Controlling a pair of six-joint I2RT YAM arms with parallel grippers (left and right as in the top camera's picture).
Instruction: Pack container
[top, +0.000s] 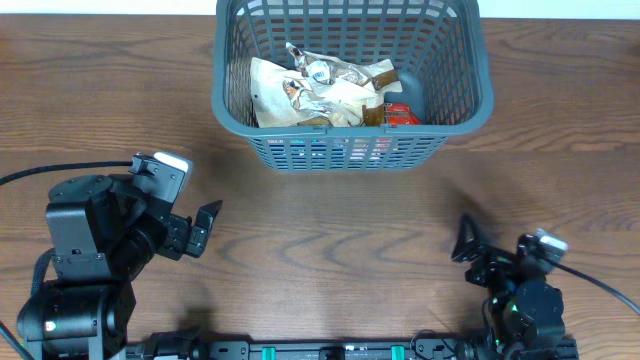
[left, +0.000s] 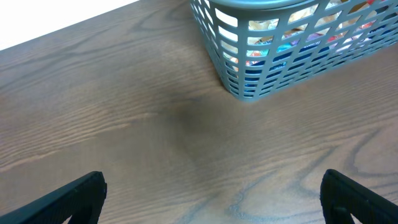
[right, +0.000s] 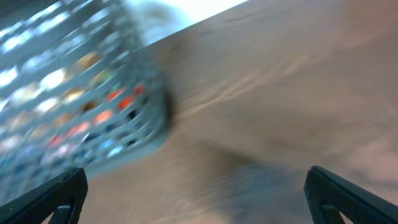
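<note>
The grey lattice container (top: 352, 152) stands at the back middle of the table, holding several snack packets (top: 320, 90). It also shows in the left wrist view (left: 273, 74) and, blurred, in the right wrist view (right: 74, 124). My left gripper (top: 203, 225) is open and empty over bare wood at the front left, well short of the container; in its own view (left: 214, 196) only wood lies between the fingers. My right gripper (top: 468, 245) is open and empty at the front right, with bare table between its fingers (right: 196, 196).
The wood-grain table (top: 330, 230) spreads between the arms and the container. The table's far edge shows behind the container. Cables trail from both arms at the left and right edges.
</note>
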